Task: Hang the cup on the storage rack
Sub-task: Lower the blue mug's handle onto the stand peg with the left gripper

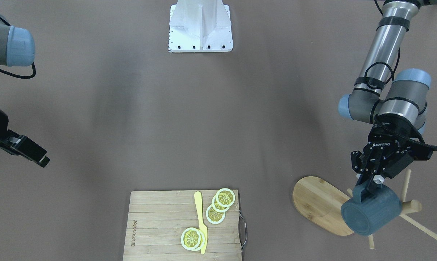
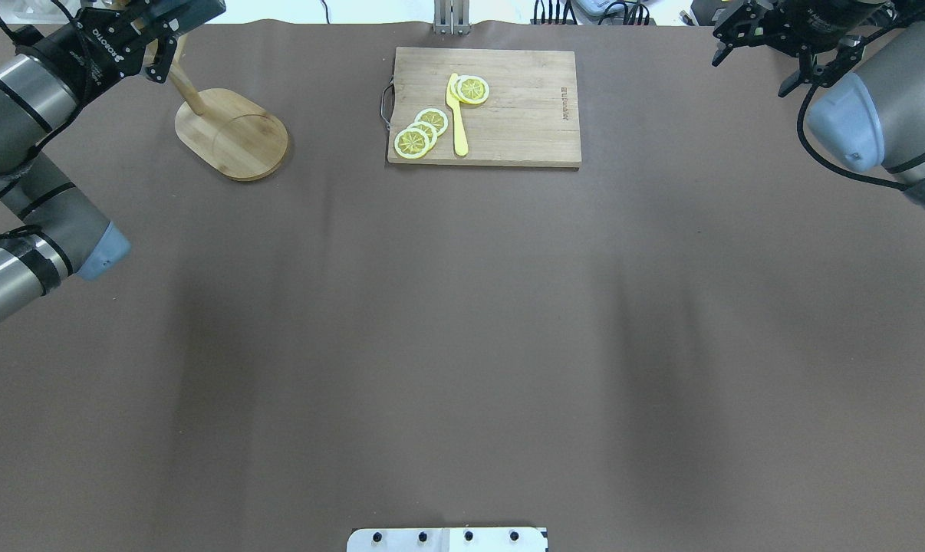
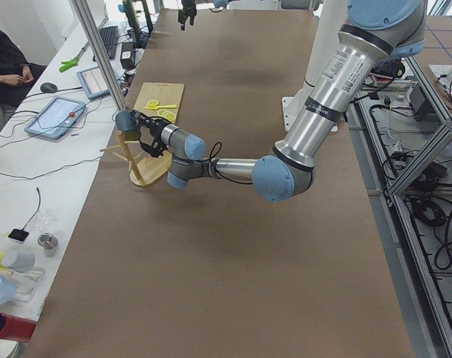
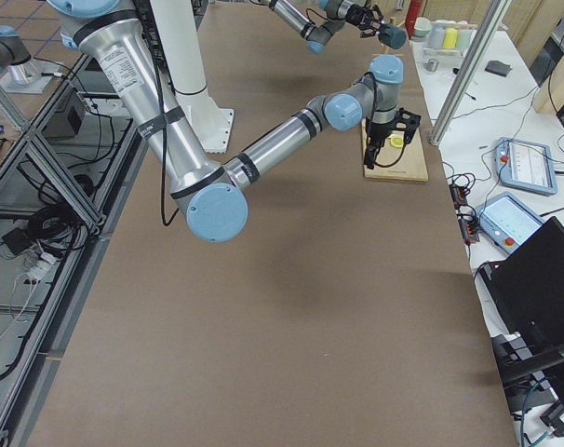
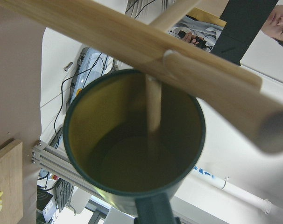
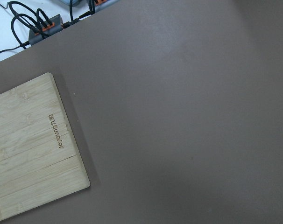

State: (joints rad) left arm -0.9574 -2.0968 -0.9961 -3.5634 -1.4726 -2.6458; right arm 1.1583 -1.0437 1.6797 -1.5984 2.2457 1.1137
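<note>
My left claw point(image 1: 367, 187) is pinched nearly closed on the handle of the cup point(image 1: 376, 214). It holds the cup on its side, off the table, against the pegs of the storage rack point(image 1: 316, 203). On the wrist camera a peg point(image 5: 153, 109) crosses the cup's yellow mouth; I cannot tell whether it is inside.

Brown matte worktop point(image 2: 462, 345) stretches wide under soft, even light. Alongside it, a white desk point(image 3: 17, 205) carries tablets point(image 3: 58, 117), with a person point(image 3: 4, 60) seated there. Opposite, aluminium framing point(image 3: 424, 123) stands over grey floor point(image 3: 435, 321).
</note>
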